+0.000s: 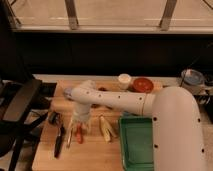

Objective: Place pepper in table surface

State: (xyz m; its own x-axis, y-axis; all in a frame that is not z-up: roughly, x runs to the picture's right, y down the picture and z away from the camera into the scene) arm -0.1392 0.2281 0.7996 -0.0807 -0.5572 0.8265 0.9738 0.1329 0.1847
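The slender red-orange pepper (79,134) is at the tip of my gripper (78,127), low over the light-brown table surface (95,156) at its left middle. I cannot tell whether the pepper rests on the wood or hangs just above it. My white arm reaches in from the lower right, bends at the wrist (81,96) and points the gripper straight down. The gripper's body hides the pepper's upper end.
A fork (69,136) and a dark-handled utensil (59,143) lie just left of the pepper. A pale yellow item (105,129) lies to its right, beside the green tray (135,145). A white cup (124,80), red bowl (144,84) and grey-blue bowl (192,78) stand at the back. A black chair (20,107) is at the left.
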